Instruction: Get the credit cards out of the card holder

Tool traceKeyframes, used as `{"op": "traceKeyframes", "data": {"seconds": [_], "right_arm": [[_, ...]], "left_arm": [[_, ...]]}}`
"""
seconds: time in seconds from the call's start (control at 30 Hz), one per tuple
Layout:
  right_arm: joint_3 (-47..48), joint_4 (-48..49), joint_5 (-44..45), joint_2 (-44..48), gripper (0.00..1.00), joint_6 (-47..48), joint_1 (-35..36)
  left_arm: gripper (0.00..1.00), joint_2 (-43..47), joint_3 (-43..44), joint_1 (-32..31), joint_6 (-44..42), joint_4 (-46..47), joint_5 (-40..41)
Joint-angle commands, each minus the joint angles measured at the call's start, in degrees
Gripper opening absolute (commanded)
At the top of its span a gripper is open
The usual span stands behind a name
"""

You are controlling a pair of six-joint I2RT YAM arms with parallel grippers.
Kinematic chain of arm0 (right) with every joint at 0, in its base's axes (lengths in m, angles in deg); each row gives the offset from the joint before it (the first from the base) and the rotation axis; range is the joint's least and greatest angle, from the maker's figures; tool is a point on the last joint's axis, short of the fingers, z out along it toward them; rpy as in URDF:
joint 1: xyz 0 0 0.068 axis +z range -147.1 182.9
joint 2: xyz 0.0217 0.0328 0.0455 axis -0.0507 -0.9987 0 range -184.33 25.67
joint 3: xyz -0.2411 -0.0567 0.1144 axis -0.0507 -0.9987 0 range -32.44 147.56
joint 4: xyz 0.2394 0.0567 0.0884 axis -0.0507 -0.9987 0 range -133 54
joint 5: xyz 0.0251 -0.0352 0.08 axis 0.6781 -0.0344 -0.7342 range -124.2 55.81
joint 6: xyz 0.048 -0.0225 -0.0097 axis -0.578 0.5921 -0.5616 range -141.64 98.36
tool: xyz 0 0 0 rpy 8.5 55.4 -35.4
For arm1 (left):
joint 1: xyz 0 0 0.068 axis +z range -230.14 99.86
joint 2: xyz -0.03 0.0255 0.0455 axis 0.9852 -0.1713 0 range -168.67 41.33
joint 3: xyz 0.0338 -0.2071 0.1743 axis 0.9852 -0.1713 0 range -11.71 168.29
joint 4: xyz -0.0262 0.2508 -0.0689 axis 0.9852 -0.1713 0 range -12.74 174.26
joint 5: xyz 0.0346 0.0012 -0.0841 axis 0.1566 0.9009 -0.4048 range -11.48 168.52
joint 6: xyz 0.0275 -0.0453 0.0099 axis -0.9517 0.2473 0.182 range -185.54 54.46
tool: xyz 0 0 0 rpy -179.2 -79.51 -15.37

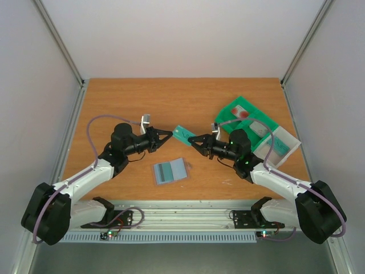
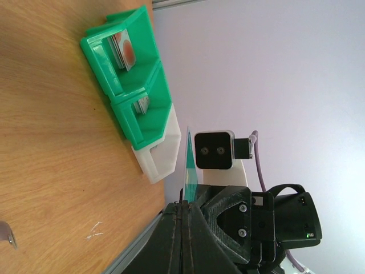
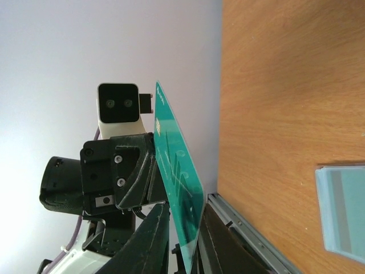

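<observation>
The teal-green credit card point(image 1: 182, 133) hangs in the air between my two grippers, above the table's middle. My left gripper point(image 1: 170, 133) is shut on its left end; in the left wrist view point(image 2: 183, 206) the jaws are pressed together and the card point(image 2: 191, 171) rises edge-on from the tips. My right gripper point(image 1: 191, 139) is at the card's other end; in the right wrist view point(image 3: 185, 208) the jaws stand apart with the card point(image 3: 177, 165) slanting between them. The card holder point(image 1: 170, 170) lies open, grey-blue side up, near the front, and shows in the right wrist view point(image 3: 342, 211).
A green compartmented tray point(image 1: 228, 111) with a white end section point(image 1: 288, 149) stands at the back right. It holds a red card point(image 1: 243, 113) and a grey card point(image 1: 259, 129). The tray point(image 2: 97, 48) also shows in the left wrist view.
</observation>
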State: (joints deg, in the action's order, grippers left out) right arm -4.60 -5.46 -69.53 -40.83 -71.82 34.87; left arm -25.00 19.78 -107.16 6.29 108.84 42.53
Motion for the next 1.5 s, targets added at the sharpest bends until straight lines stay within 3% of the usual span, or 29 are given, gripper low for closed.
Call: {"op": "traceKeyframes", "data": {"seconds": [0.0,0.57,0.77,0.87,0.97,1.03,1.1,1.17,1.37,1.4,1.47], "right_arm": [[-0.3,2.5,0.8,-0.5,0.15,-0.2,0.6],[-0.2,-1.7,3.7,2.1,0.17,1.8,0.6],[0.0,-2.4,3.6,2.7,0.1,2.2,0.7],[0.0,-4.0,3.7,3.3,0.02,2.9,0.7],[1.3,-7.8,3.7,4.0,0.01,5.5,0.7],[3.0,-11.9,3.8,4.9,0.01,7.7,0.6],[4.5,-17.1,4.2,6.1,0.01,9.8,0.6],[5.6,-22.4,5.2,7.8,0.01,12.1,0.6],[8.9,-39.8,8.4,13.0,0.01,19.6,0.1],[10.9,-44.5,9.5,13.8,0.01,21.8,0.0],[14.6,-52.3,12.5,14.8,0.01,26.0,-0.6]], "left_arm": [[0.0,1.2,-1.0,0.1,-0.1,2.1,0.9],[0.01,3.8,-1.6,0.0,-2.0,-0.9,1.6],[0.0,3.4,-1.7,0.0,-2.4,-1.5,1.5],[0.01,3.5,-2.0,0.0,-2.4,-1.5,1.6],[0.0,4.0,-1.4,0.0,-3.5,-2.9,1.6],[0.09,4.7,-0.8,0.0,-5.1,-4.4,1.8],[0.25,5.5,0.2,0.0,-6.2,-6.7,2.0],[0.47,6.4,1.9,0.0,-8.6,-11.3,2.1],[0.83,8.1,6.8,0.0,-19.3,-27.0,4.7],[0.95,8.2,7.5,0.0,-20.7,-29.3,5.0],[0.99,8.5,9.0,0.0,-24.4,-33.0,5.5]]}}
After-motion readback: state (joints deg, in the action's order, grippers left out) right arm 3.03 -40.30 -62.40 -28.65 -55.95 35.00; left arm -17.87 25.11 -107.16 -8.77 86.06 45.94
